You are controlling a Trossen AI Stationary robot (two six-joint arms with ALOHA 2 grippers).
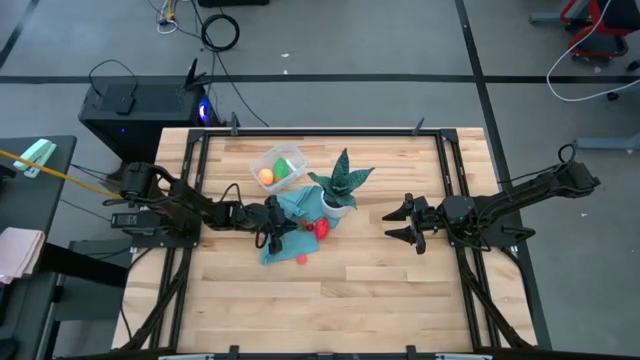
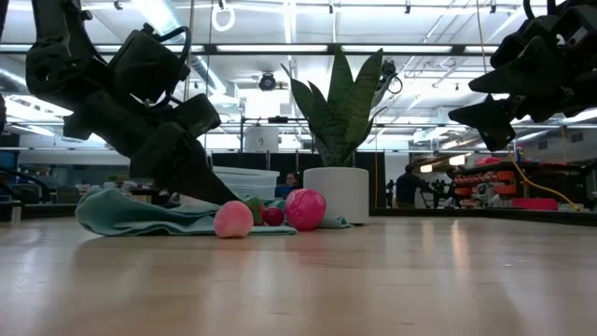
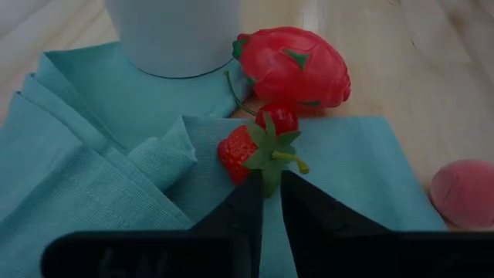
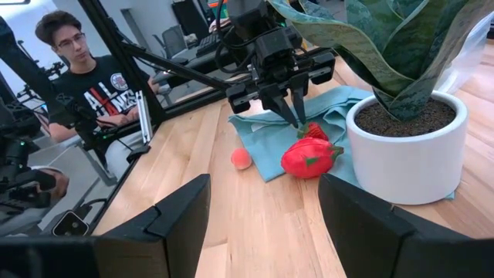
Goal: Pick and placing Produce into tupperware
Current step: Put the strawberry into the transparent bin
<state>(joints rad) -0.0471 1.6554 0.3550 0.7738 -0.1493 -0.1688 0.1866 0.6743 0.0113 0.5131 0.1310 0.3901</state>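
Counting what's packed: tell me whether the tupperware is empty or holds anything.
Not empty. From above, the tupperware holds an orange fruit and a green one; the red fruit lies outside, on the cloth.

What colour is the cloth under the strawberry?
Teal, a plain blue-green with no pattern. The cloth under the strawberry shows best in the left wrist view.

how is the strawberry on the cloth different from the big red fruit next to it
The strawberry is smaller than the big red fruit. The strawberry has a leafy green cap and stem; the big red fruit carries only small green flecks. The strawberry lies on the teal cloth at the tips of the left gripper, whose fingers are nearly together; the big red fruit sits untouched beside the white pot. Both are red.
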